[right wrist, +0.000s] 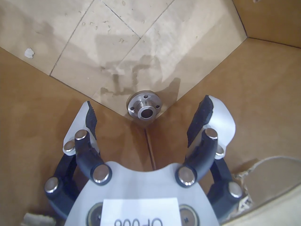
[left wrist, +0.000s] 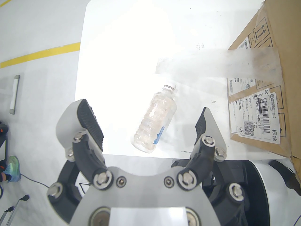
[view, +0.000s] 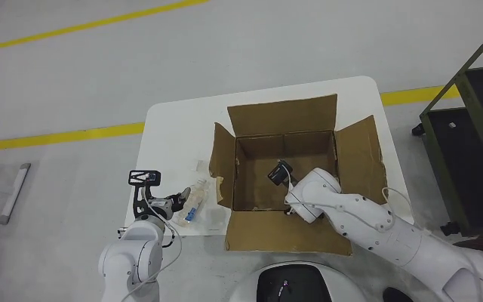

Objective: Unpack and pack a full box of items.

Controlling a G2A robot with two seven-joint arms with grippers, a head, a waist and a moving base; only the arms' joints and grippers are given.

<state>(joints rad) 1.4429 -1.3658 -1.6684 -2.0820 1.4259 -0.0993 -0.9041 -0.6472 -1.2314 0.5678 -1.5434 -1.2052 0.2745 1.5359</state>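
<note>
An open cardboard box (view: 358, 155) stands on the white table (view: 173, 121). A clear plastic bottle (left wrist: 155, 122) lies on its side on the table, left of the box (left wrist: 263, 90); in the top view the bottle (view: 195, 200) is near the table's front left edge. My left gripper (left wrist: 149, 123) hovers open above the bottle, fingers either side of it, not touching. My right gripper (right wrist: 150, 115) is open inside the box, over a small metal flange (right wrist: 144, 110) lying in a bottom corner. From above, the right arm (view: 317, 192) dips into the box.
A strip of clear tape (left wrist: 218, 63) hangs off the box's left flap over the table. A dark green rack (view: 456, 132) stands to the right of the table. The far left part of the table is bare.
</note>
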